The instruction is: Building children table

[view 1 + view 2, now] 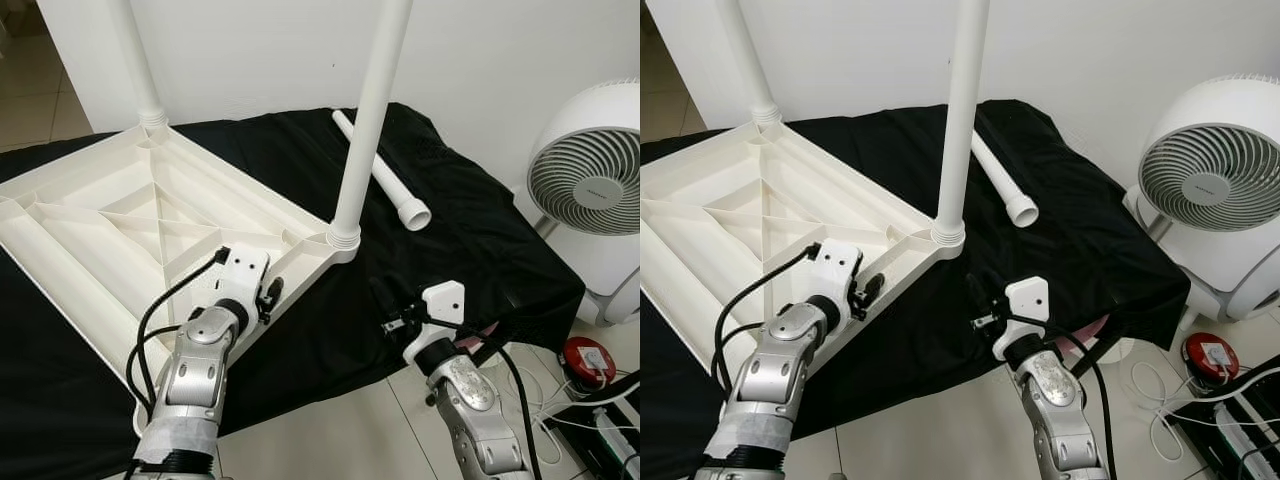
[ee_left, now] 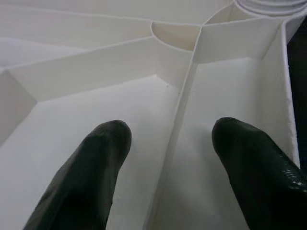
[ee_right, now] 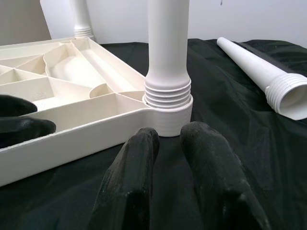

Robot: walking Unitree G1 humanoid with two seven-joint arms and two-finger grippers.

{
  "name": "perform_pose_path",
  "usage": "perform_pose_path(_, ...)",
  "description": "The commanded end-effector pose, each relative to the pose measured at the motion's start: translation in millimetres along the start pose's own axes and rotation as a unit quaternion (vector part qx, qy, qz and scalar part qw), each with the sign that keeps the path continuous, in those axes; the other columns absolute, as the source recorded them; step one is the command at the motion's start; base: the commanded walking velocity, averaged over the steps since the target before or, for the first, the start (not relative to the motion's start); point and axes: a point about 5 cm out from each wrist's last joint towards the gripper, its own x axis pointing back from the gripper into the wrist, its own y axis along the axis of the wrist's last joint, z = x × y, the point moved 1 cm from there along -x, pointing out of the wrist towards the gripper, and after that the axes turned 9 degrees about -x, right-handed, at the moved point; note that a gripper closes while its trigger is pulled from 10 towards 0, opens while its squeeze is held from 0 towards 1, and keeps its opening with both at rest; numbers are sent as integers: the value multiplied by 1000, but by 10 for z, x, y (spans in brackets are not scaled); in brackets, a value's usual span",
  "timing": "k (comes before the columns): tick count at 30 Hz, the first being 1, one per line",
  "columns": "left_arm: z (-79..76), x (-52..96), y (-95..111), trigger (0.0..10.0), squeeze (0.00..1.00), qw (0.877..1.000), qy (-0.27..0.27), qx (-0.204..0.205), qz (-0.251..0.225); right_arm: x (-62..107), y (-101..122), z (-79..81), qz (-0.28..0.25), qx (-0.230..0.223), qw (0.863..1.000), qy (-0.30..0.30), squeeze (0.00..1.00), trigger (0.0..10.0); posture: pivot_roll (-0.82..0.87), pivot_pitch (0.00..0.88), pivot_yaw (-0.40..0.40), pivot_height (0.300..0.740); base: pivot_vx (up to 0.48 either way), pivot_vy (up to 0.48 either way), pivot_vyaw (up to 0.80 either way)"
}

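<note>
A white plastic tabletop point(image 1: 110, 225) lies upside down on a black cloth, ribs facing up. One white leg point(image 1: 368, 120) stands screwed into its near right corner socket, and another leg point(image 1: 138, 60) stands at the far corner. A loose leg point(image 1: 385, 178) lies on the cloth behind the right corner. My left gripper point(image 2: 172, 132) is open over the tabletop's underside close to the near right corner, its fingers on either side of a rib. My right gripper point(image 3: 172, 139) hovers low over the cloth just in front of the standing leg's threaded base point(image 3: 168, 103), fingers together and holding nothing.
A white fan point(image 1: 590, 170) stands on the floor to the right of the cloth-covered surface point(image 1: 480, 250). A red round object point(image 1: 588, 360), cables and a power strip point(image 1: 610, 430) lie on the tiles at the lower right. A white wall runs behind.
</note>
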Motion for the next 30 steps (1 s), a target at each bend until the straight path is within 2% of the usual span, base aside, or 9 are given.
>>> perform_pose_path(1, -38, 43, 92, 10000, 306, 998, -43, -9, -37, 20, -28, -6, 2, 1, 1000, -5, 0, 10000, -46, 21, -17, 740, 0, 0, 0)
perform_pose_path(2, -20, 82, 133, 10000, 0, 997, -61, -14, -53, 21, -31, -3, 2, 0, 1000, -5, 0, 10000, -46, 21, -17, 740, 0, 0, 0)
perform_pose_path(11, 116, 412, 232, 10000, 0, 982, -152, -36, -109, 32, -43, -7, 6, 1, 1000, -2, 0, 10000, -32, 32, -23, 740, 0, 0, 0)
perform_pose_path(17, 75, 594, 133, 9843, 0, 968, -227, -63, -86, 43, -48, -15, 9, 2, 1000, 0, 0, 10000, -27, 34, -27, 740, 0, 0, 0)
perform_pose_path(18, 74, 602, 97, 8471, 0, 968, -231, -70, -74, 43, -49, -17, 9, 3, 1000, 0, 0, 10000, -27, 35, -29, 740, 0, 0, 0)
perform_pose_path(20, 80, 598, 27, 0, 0, 968, -232, -82, -52, 40, -50, -15, 10, 3, 1000, 1, 0, 10000, -26, 34, -30, 740, 0, 0, 0)
perform_pose_path(23, 89, 593, -60, 0, 0, 967, -234, -93, -24, 40, -50, -13, 10, 3, 1000, 2, 0, 10000, -26, 33, -31, 740, 0, 0, 0)
perform_pose_path(24, 93, 594, -94, 9176, 0, 967, -233, -103, -13, 42, -51, -14, 11, 4, 1000, 3, 0, 10000, -26, 35, -33, 740, 0, 0, 0)
perform_pose_path(30, 109, 612, -171, 10000, 0, 966, -230, -119, 21, 41, -50, -16, 12, 4, 1000, 5, 0, 10000, -23, 35, -37, 740, 0, 0, 0)
